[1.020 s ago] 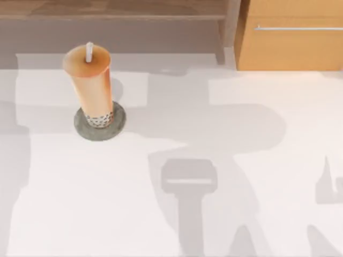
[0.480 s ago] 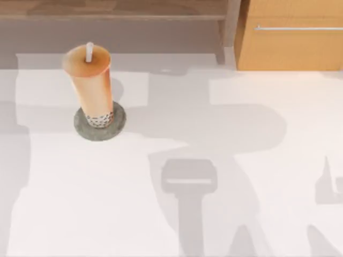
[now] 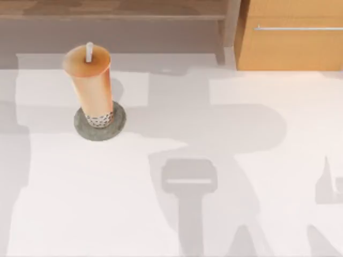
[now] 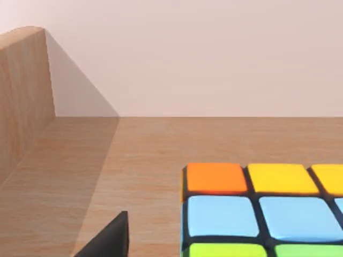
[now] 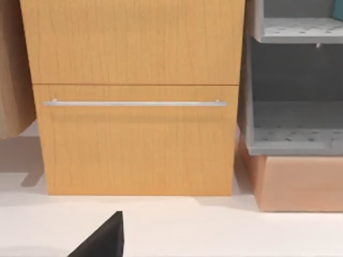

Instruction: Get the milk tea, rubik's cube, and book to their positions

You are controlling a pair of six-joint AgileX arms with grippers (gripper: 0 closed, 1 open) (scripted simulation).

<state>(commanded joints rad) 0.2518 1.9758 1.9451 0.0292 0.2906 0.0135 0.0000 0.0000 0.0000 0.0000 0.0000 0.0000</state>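
The milk tea [image 3: 92, 85], a tall orange-tan cup with dark pearls, an orange lid and a white straw, stands upright on the round grey disc [image 3: 119, 122] at the table's back left. The rubik's cube [image 4: 257, 209] rests on a wooden shelf board [image 4: 134, 160], close in front of the left wrist camera. A dark part of my left gripper [image 4: 110, 238] shows just beside the cube, apart from it. A dark part of my right gripper [image 5: 104, 238] hangs over the white table, facing the wooden cabinet [image 5: 134, 96]. The book is out of view.
A wooden cabinet with a metal drawer handle [image 3: 297, 28] stands at the back right. A low wooden shelf [image 3: 112, 8] runs along the back. Beside the cabinet a grey open shelf unit [image 5: 295, 142] sits on a tan box. Arm shadows lie across the white table [image 3: 80, 203].
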